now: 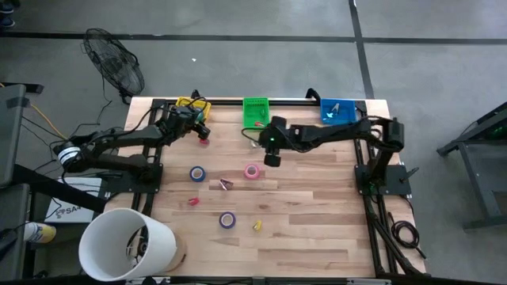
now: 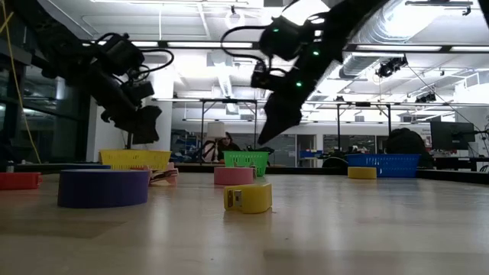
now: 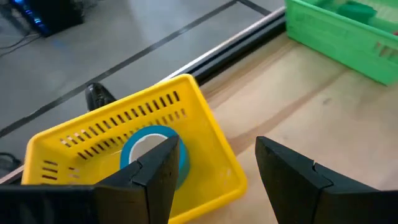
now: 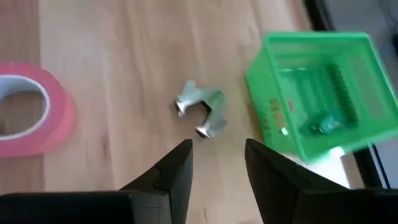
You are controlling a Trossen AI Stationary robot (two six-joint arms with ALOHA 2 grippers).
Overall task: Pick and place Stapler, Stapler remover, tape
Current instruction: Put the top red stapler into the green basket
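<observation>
Left gripper (image 3: 211, 174) hanging released over yellow basket (image 3: 205, 134) holding blue tape (image 3: 152, 149) | right gripper (image 4: 217, 168) hovering released near stapler remover (image 4: 200, 112), pink tape (image 4: 31, 115), green basket (image 4: 323, 93)

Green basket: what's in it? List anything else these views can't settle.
- Green basket contents: right wrist view blurred; high view too small.
- Blue roll in the yellow basket: partly hidden by the left hand finger, left wrist view.
- Silver piece: blurred in the right wrist view beyond the right hand.
</observation>
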